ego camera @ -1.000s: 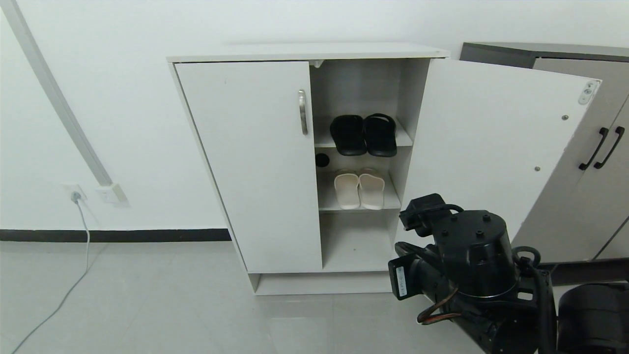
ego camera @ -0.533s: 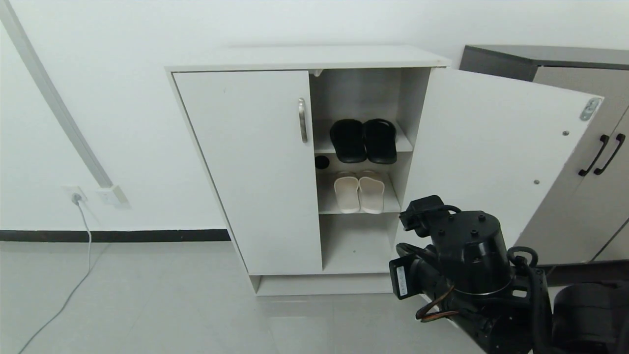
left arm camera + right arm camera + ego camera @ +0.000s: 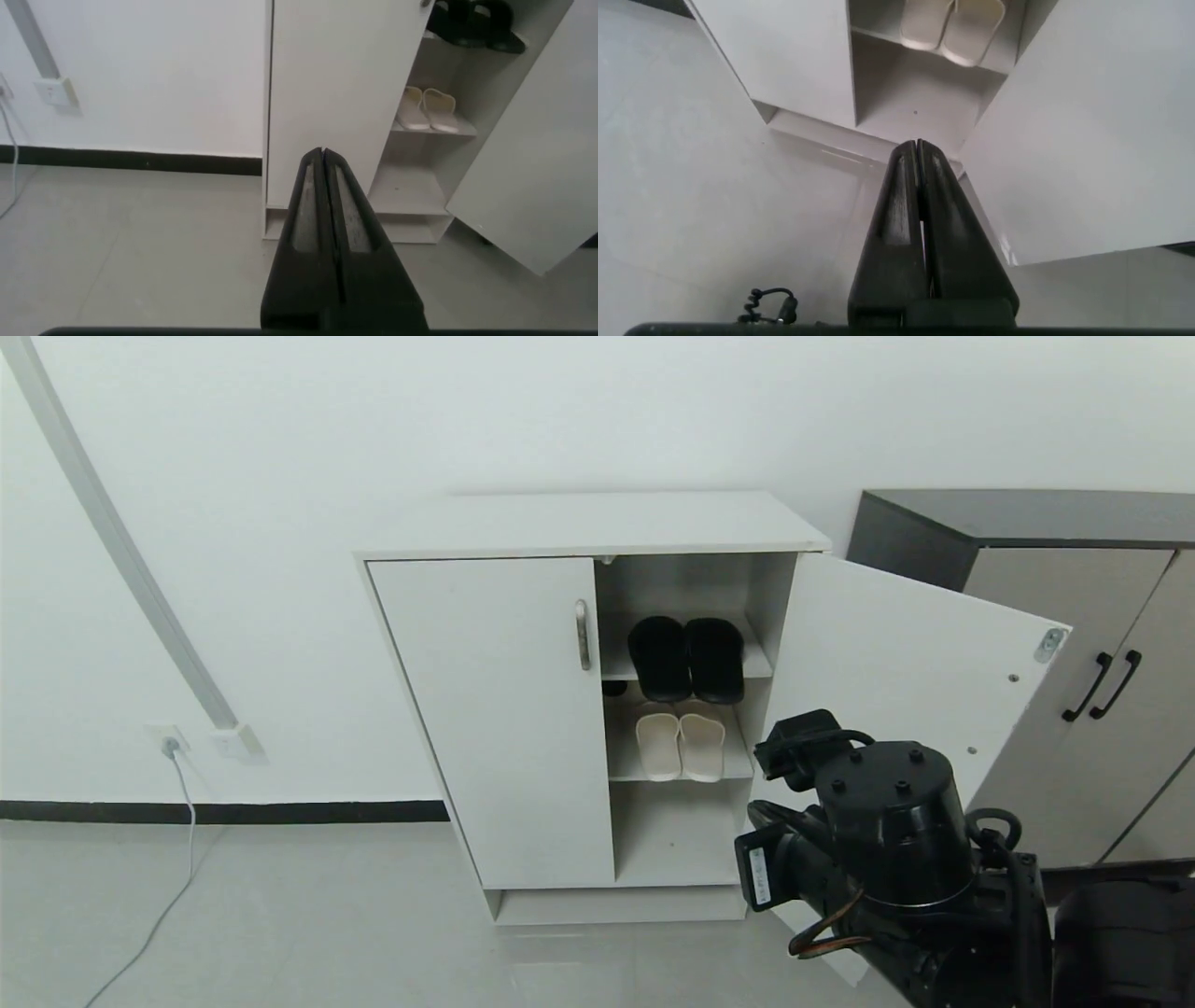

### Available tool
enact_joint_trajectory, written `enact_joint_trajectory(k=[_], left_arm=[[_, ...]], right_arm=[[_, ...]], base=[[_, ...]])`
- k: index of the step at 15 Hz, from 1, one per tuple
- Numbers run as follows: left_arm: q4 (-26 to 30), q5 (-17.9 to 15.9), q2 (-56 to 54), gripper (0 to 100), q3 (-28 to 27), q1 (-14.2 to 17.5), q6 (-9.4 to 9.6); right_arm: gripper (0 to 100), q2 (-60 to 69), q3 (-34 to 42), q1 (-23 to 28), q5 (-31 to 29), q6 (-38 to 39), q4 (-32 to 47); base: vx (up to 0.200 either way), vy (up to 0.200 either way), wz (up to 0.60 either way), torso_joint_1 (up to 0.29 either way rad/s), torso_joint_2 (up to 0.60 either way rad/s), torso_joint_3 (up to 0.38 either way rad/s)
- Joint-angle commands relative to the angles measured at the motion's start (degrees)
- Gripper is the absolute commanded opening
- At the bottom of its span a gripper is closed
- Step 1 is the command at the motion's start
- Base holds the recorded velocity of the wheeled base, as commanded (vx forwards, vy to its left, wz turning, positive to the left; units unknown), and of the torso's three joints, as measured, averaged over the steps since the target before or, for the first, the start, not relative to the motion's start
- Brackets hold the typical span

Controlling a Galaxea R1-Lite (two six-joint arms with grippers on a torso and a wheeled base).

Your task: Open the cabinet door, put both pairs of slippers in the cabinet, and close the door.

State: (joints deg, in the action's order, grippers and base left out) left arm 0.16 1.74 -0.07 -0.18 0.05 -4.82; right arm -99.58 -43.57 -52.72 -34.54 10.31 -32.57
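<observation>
The white cabinet (image 3: pixel 579 523) stands against the wall with its right door (image 3: pixel 896 663) swung open and its left door (image 3: pixel 495 709) closed. Black slippers (image 3: pixel 686 658) lie on the upper shelf and white slippers (image 3: pixel 680 745) on the middle shelf; the bottom compartment is bare. The white pair (image 3: pixel 427 108) and the black pair (image 3: pixel 476 21) also show in the left wrist view, the white pair (image 3: pixel 952 21) again in the right wrist view. My left gripper (image 3: pixel 322 163) is shut and holds nothing, out in front of the cabinet. My right gripper (image 3: pixel 918 154) is shut and empty, low before the open door (image 3: pixel 1102 121).
A grey cupboard (image 3: pixel 1074 672) with black handles stands right of the open door. A wall socket (image 3: pixel 168 744) with a cable trailing to the floor sits at the left. Open tiled floor (image 3: pixel 280 933) lies in front of the cabinet.
The whole head view has shifted: the cabinet now appears lower and smaller, so the camera has moved back or up. The slippers and doors keep their places.
</observation>
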Motion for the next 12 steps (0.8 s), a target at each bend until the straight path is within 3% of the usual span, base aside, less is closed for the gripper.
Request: enact_joint_trajectory(k=[1, 12], left_arm=[[0.02, 0.01, 0.07, 0, 0.01, -0.05, -0.02], [0.02, 0.01, 0.07, 0, 0.01, -0.05, -0.02]], right_arm=[[0, -0.08, 0.06, -0.01, -0.01, -0.12, -0.03], [0, 0.18, 0.41, -0.01, -0.09, -0.21, -0.03]], base=[[0.0, 0.0, 0.0, 0.149, -0.48, -0.32], [0.0, 0.0, 0.0, 0.186, -0.5, -0.313]])
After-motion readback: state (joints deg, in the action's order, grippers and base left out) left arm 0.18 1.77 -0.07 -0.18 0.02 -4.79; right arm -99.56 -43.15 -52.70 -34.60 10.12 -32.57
